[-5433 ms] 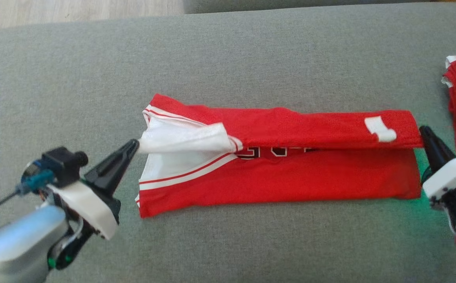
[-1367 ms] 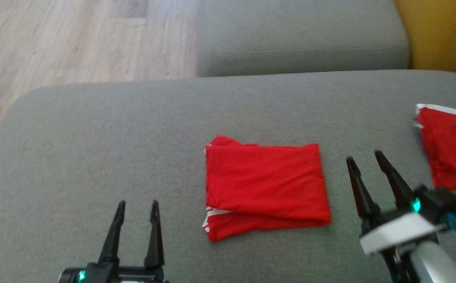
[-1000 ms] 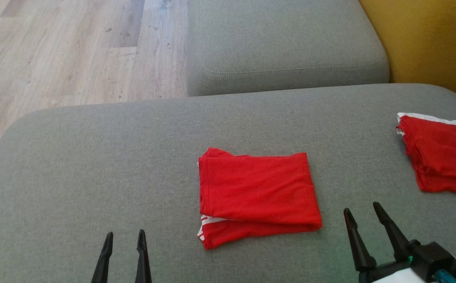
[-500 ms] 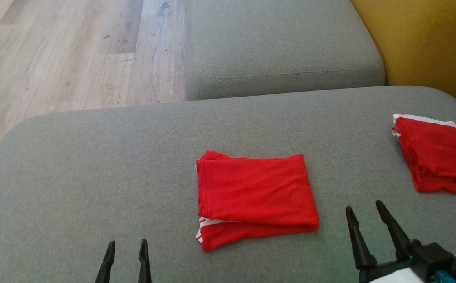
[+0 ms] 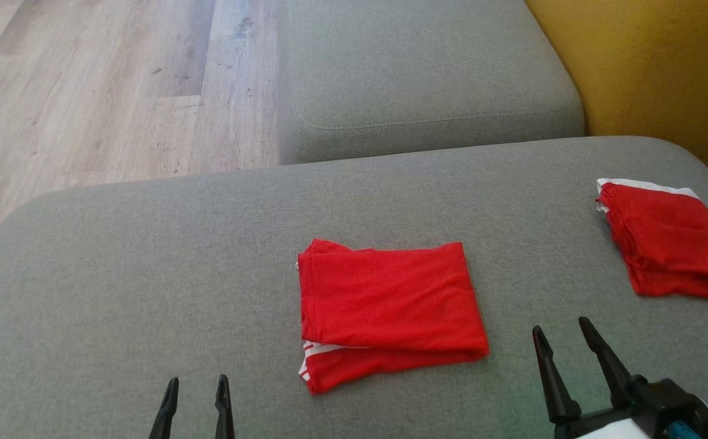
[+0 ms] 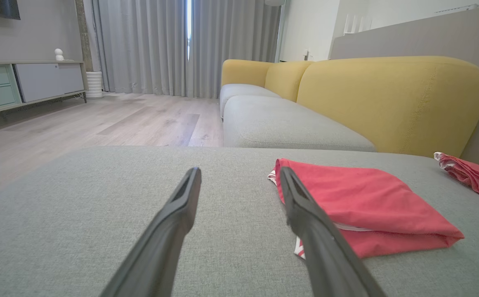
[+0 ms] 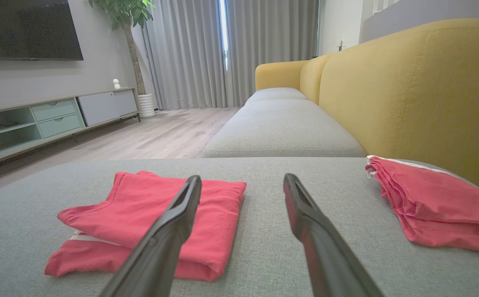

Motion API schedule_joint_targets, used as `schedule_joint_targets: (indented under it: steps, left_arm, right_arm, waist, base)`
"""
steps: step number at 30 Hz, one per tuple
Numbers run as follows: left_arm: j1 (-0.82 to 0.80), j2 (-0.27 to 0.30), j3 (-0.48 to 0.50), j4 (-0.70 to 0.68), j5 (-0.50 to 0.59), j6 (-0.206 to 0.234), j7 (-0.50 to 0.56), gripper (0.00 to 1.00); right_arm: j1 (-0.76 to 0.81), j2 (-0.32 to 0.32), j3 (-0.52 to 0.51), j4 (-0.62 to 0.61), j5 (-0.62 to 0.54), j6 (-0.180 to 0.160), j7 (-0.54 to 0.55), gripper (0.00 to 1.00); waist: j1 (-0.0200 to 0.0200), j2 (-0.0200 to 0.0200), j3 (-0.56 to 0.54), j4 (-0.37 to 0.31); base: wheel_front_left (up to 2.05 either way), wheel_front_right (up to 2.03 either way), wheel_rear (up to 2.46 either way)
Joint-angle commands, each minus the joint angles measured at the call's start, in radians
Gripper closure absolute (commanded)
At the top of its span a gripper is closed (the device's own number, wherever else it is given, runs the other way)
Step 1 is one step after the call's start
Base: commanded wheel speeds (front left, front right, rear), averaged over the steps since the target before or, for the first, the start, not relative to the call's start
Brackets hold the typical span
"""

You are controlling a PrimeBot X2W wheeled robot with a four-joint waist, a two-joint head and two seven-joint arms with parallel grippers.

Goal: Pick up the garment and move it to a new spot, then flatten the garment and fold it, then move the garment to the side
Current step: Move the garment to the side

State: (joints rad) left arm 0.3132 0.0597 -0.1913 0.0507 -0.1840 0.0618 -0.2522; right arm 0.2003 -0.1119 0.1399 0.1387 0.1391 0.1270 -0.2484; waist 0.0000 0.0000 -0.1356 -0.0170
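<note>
Both hands are off the cloth right now: the left hand and right hand sit low at the near edge, fingers spread, nothing between them. The red shirt lies folded into a tidy rectangle in the middle of the grey cushion, between the two hands but apart from both, with a bit of white-striped hem poking out at its near left corner. What's left, I reckon, is getting it off to the side, and that's where it can go wrong. If I pinch only the top layer the fold peels open, and dragging it over that upholstery could bunch the bottom layer. There's also a second folded pile at the far right of the cushion, so a sloppy drop could land on it. Compared with a few seconds back: then the shirt was a long strip with a hand at each end, the left one pinching the white part. Now it's halved again and both hands have let go and backed off. The head has tilted up too, so more floor shows.
</note>
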Motion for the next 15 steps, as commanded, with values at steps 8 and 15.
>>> schedule_joint_targets:
  steps: [8, 15]
  left_arm:
    - [-0.036, -0.009, 0.034, -0.017, 0.004, 0.003, -0.010, 0.00]
    - [-0.037, -0.009, 0.034, -0.014, 0.003, 0.003, -0.010, 0.00]
  right_arm:
    - [-0.028, -0.007, 0.025, -0.022, -0.018, 0.004, -0.013, 0.00]
    - [-0.028, -0.006, 0.029, -0.017, -0.020, 0.004, -0.013, 0.00]
  waist:
    - [0.0000, 0.0000, -0.005, 0.001]
    - [0.0000, 0.0000, -0.011, 0.000]
  base:
    - [0.00, 0.00, 0.00]
    - [0.00, 0.00, 0.00]
